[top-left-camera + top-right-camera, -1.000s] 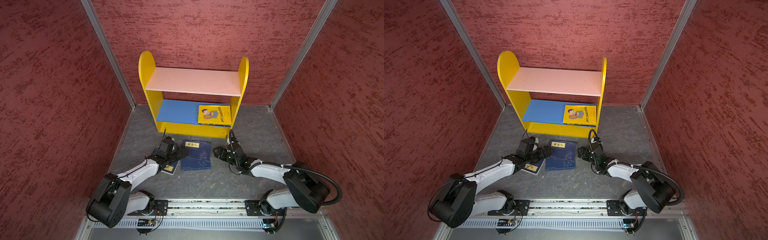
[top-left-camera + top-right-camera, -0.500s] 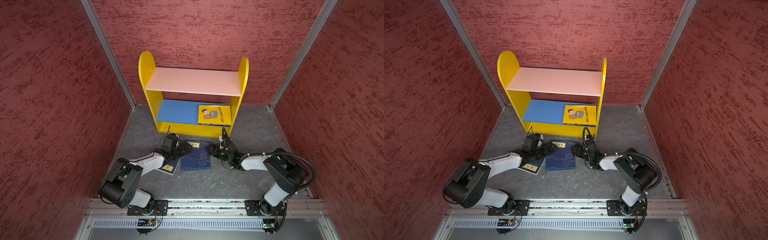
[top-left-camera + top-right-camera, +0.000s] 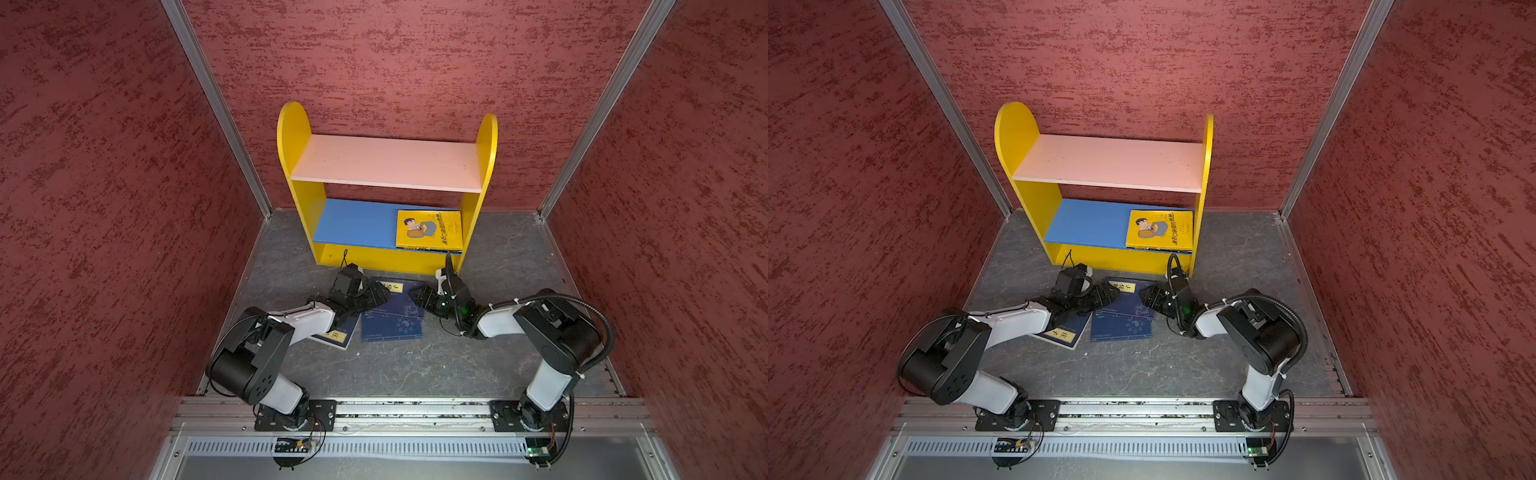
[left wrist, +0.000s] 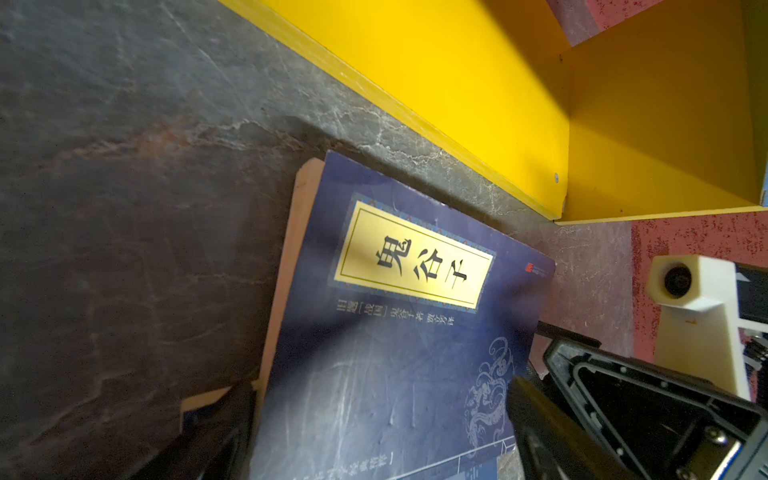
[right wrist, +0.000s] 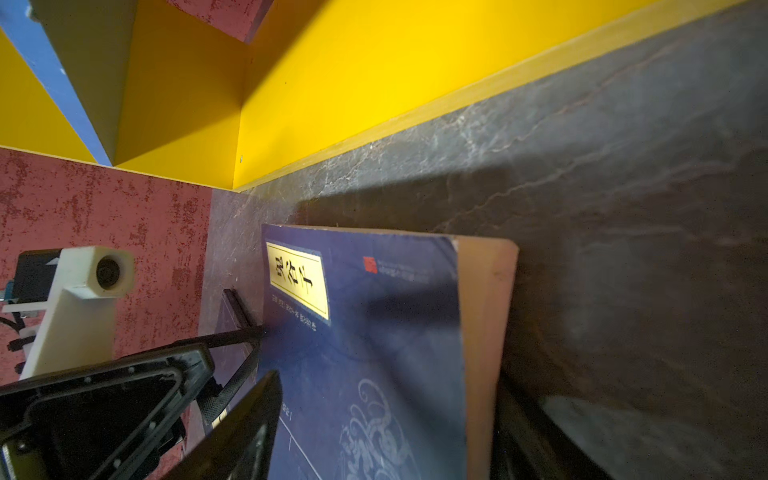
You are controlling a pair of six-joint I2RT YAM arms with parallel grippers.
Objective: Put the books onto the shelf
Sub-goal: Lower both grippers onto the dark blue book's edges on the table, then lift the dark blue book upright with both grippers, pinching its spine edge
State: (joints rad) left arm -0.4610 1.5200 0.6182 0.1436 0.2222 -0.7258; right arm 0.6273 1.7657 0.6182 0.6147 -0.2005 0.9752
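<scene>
Red mottled walls (image 3: pixel 104 208) enclosed grey marbled floor (image 3: pixel 395 374) on three sides. Aluminium posts (image 3: pixel 218 108) ran up both back corners. Slotted metal strip (image 3: pixel 415 448) lay along front edge.

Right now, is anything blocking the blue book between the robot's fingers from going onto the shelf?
Nothing visible does. Only bare floor lies between the blue book and the shelf. The pink top board is bare. A yellow book fills the right end of the blue lower board, whose left part is free.
</scene>
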